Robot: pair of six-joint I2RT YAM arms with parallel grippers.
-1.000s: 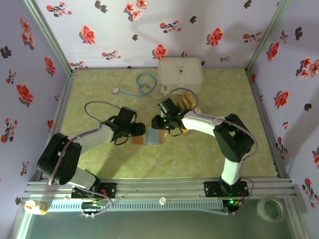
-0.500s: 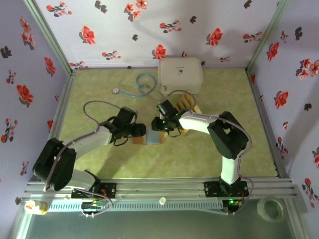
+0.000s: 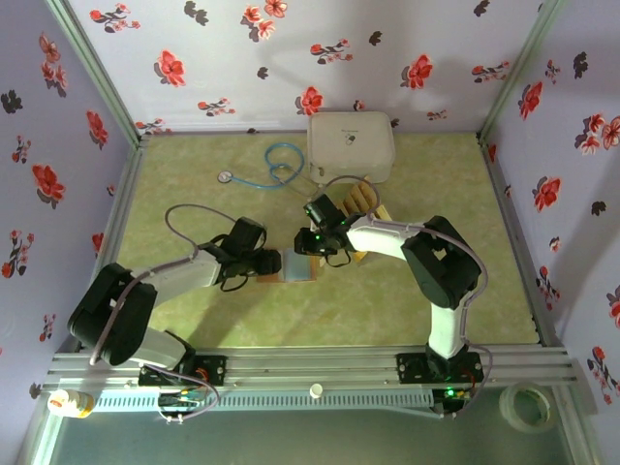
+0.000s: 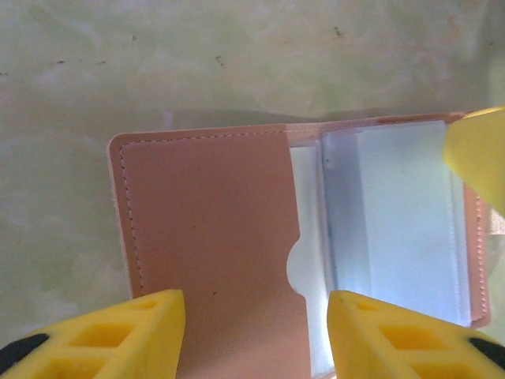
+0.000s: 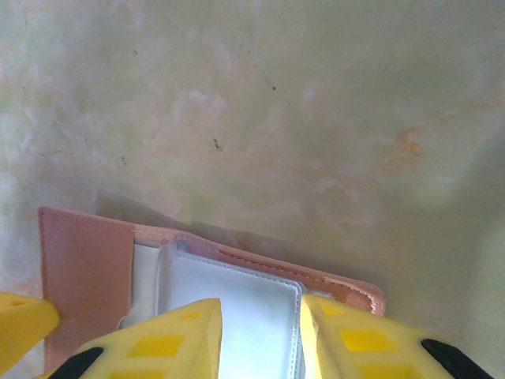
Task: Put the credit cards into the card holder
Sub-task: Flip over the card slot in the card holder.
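At table centre, the card holder (image 3: pixel 296 268) lay open and flat — brown pocket panel on one side, pale grey-blue leaves beside it. Over it the left gripper (image 4: pixel 254 316) stood wide, its fingers straddling the brown panel with nothing held. The right gripper (image 5: pixel 260 316) was narrow, its tips over a pale leaf; whether they pressed on it I could not tell from the wrist view.

Change over the last second: the left gripper had slid a little toward the near edge. The right arm had come down a little, near the credit cards (image 3: pixel 363 198), fanned just beside the white case (image 3: pixel 351 145).

Reading — both arms were busy with the card holder and no card was in hand, so loading had not begun.
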